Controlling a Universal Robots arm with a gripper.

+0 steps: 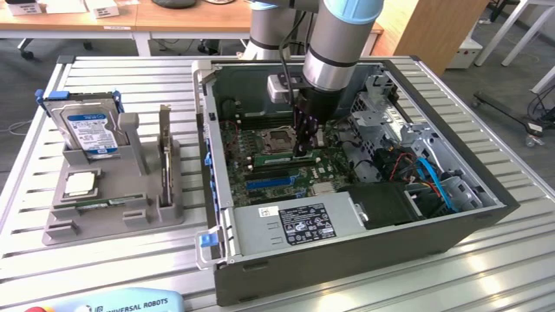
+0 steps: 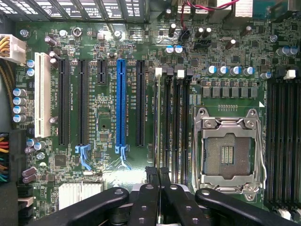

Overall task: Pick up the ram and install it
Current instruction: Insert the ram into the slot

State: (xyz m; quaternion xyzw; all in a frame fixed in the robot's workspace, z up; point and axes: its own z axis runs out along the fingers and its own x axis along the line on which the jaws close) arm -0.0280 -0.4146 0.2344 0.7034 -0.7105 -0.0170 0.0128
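While my gripper (image 1: pixel 303 152), fingers pressed together, hangs over the motherboard (image 1: pixel 249 133), the computer case (image 1: pixel 347 260) sits on a slatted metal table (image 1: pixel 113 260); wooden desks (image 1: pixel 173 19) at twelve o'clock.

The blue pendant (image 1: pixel 121 303) reads "UNIVERSAL ROBOTS".

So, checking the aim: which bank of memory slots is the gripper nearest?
The bank between the blue expansion slot and the CPU socket; the gripper sits at its end. The other bank lies beyond the socket.
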